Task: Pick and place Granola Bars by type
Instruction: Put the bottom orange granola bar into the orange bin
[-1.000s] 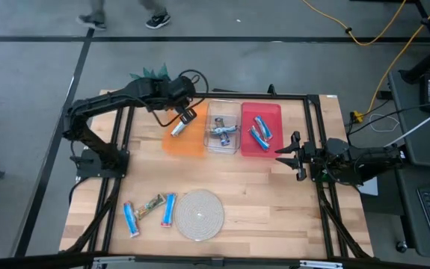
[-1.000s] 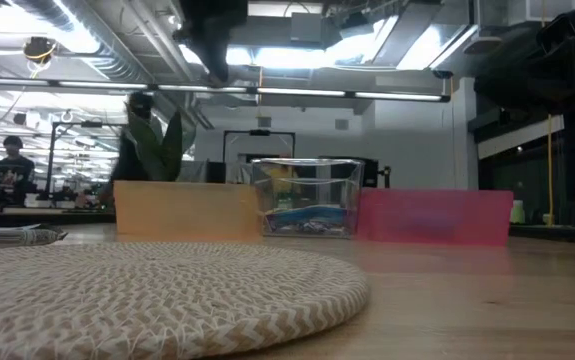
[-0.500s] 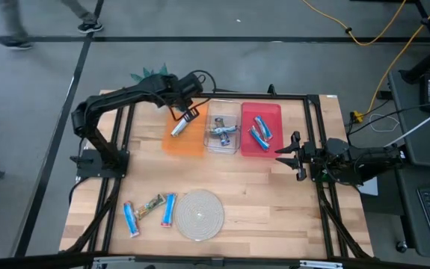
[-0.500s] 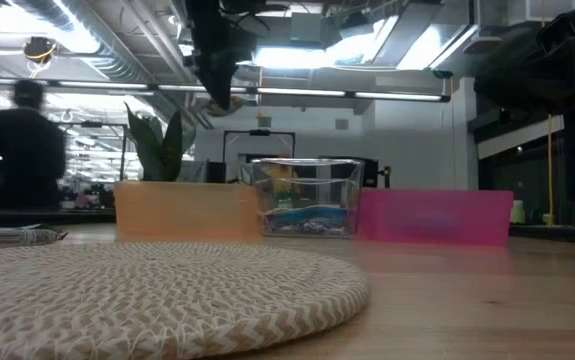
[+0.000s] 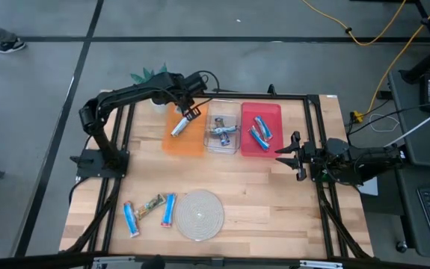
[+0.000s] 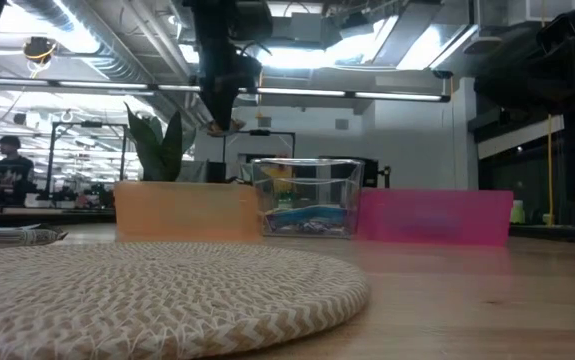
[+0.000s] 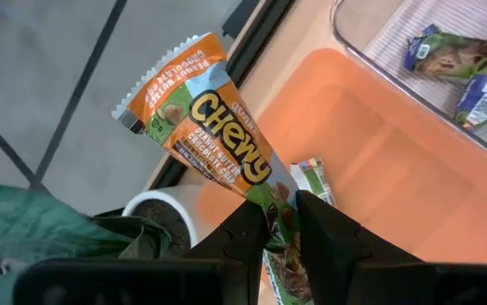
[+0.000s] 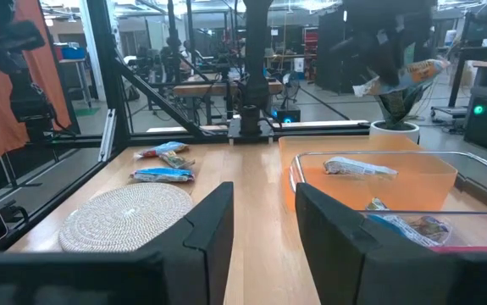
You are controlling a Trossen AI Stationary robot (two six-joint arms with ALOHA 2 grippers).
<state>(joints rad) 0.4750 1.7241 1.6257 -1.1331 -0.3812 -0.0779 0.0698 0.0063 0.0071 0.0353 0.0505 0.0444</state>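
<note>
hovering over the far end of the orange bin [image 5: 183, 139], the left gripper [image 5: 187, 112] pinches an orange-wrapped granola bar [image 7: 205, 114], fingers [image 7: 332, 241] narrowed on the wrapper's lower end. wrapper reads "chewy", sticks up and tilts away from the fingers. low view shows that gripper [image 6: 223, 123] well above the bin rims, bar end dangling.

one silvery bar [image 5: 177, 128] lies inside the orange bin, seen also just past the held wrapper in the left wrist view [image 7: 309, 174]. clear bin [image 5: 223, 134] in the middle holds a small cluster of bars [image 5: 222, 133]; red bin [image 5: 260, 130] holds blue bars [image 5: 260, 128], two or three, cannot tell exactly. the three bins stand side by side along the far part of the table [image 5: 274, 202].

near edge: three bars in a row left of the round woven mat [image 5: 200, 214] — blue bar [image 5: 130, 219], green-and-tan bar [image 5: 150, 205], another blue bar [image 5: 168, 209] just beside the mat.

right gripper [image 5: 288, 155] waits well above the table, right of the red bin, fingers [image 8: 209, 222] parted with nothing between them. potted plant [image 5: 152, 75] sits at the far left corner, beyond the orange bin.
</note>
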